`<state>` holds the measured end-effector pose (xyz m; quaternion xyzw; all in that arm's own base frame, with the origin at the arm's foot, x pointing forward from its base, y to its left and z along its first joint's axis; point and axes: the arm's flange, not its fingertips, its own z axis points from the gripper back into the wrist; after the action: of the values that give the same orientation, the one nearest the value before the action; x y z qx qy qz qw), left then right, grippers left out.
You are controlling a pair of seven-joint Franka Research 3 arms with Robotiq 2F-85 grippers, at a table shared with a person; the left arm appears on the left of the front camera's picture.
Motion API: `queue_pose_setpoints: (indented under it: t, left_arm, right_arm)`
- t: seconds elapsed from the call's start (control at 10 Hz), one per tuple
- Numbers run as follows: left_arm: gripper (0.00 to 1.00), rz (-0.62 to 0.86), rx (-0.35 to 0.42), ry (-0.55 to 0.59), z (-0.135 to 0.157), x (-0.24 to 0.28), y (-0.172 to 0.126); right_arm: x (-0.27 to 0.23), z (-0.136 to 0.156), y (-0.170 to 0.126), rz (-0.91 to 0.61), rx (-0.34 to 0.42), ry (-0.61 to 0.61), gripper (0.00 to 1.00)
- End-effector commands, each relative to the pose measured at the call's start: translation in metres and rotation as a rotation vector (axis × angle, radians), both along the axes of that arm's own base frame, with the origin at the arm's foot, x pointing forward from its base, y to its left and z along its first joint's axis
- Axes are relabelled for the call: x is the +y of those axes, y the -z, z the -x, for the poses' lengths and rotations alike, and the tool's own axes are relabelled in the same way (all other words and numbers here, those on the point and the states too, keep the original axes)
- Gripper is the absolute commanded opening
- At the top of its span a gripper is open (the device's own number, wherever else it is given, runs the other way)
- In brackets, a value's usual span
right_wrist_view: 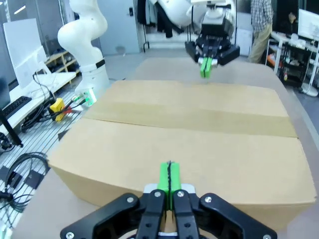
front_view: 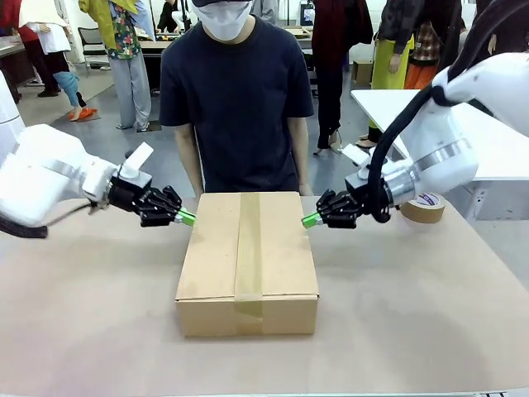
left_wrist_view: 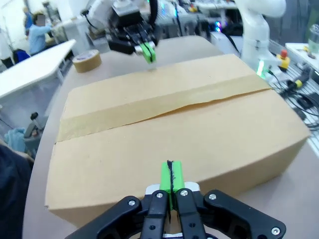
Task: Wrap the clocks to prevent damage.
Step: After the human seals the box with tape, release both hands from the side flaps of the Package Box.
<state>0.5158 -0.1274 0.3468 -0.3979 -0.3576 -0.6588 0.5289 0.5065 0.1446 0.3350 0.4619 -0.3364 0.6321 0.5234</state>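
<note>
Closed pincers (front_view: pixel 188 218) (front_view: pixel 309 220) flanking carton (front_view: pixel 247 263)

A plain brown cardboard carton (front_view: pixel 247 263) is seen on a pale beige bench (front_view: pixel 91 314), and it is crossed along its top by a strip of slightly darker tan tape (front_view: pixel 248 248). A roll of brown tape (front_view: pixel 423 206) with a white inner label is seen at the far right. The left gripper (front_view: pixel 188 218) and the right gripper (front_view: pixel 309 220) are coloured black, with bright green pads (left_wrist_view: pixel 171 175). Both arms are finished in white. A dark navy T-shirt (front_view: pixel 237 103) is worn by the person.
</note>
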Motion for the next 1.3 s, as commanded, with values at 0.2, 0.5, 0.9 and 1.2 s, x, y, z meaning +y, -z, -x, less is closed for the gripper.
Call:
queue_pose_setpoints:
  t: [0.2, 0.5, 0.9, 1.2]
  left_arm:
    - [0.01, -0.38, 0.056, 0.045, 0.011, 0.034, -0.132]
    - [0.01, -0.474, 0.023, -0.087, 0.039, 0.073, -0.2]
    - [0.01, -0.469, -0.006, -0.135, 0.047, 0.094, -0.223]
    - [0.01, -0.469, -0.006, -0.135, 0.047, 0.094, -0.223]
  right_arm:
    - [-0.014, 0.064, -0.147, 0.326, -0.052, 0.139, 0.01]
    - [-0.049, 0.126, -0.234, 0.426, -0.112, 0.391, 0.01]
    - [-0.075, 0.141, -0.243, 0.423, -0.094, 0.419, 0.01]
    - [-0.072, 0.151, -0.268, 0.419, -0.146, 0.461, 0.01]
